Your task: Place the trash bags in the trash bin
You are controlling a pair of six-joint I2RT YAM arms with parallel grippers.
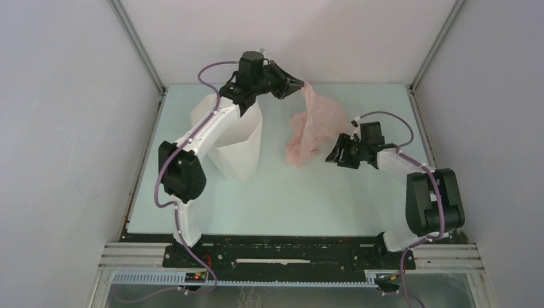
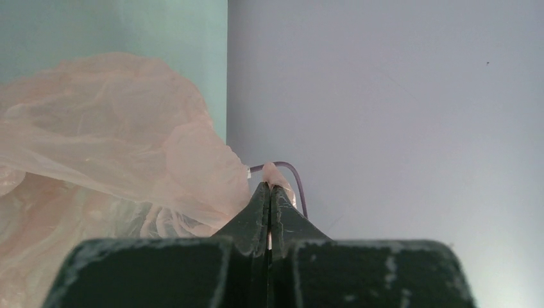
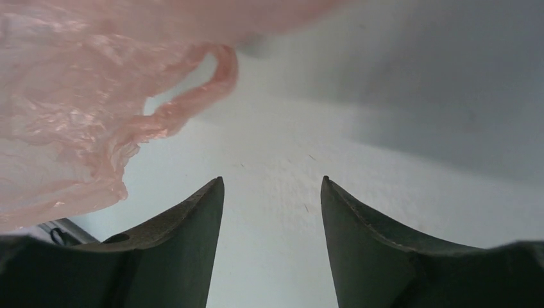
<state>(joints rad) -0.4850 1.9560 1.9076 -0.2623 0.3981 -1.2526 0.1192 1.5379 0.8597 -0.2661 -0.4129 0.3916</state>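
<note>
A thin pale-pink trash bag [image 1: 314, 125] hangs crumpled above the middle of the table, right of the white faceted trash bin [image 1: 238, 144]. My left gripper [image 1: 301, 85] is raised at the back, shut on the bag's top edge; in the left wrist view a pink tip pokes out past the pressed jaws [image 2: 270, 187] and the bag [image 2: 109, 147] billows to the left. My right gripper [image 1: 333, 156] stands open just right of the bag's lower part, holding nothing. In the right wrist view the bag [image 3: 70, 109] and a handle loop [image 3: 192, 96] hang up and left of the gripper [image 3: 271, 181].
The left arm [image 1: 205, 128] reaches over the bin's top, hiding part of its opening. Grey enclosure walls [image 1: 64, 128] stand close on both sides and at the back. The light green table [image 1: 289, 199] lies bare in front of bin and bag.
</note>
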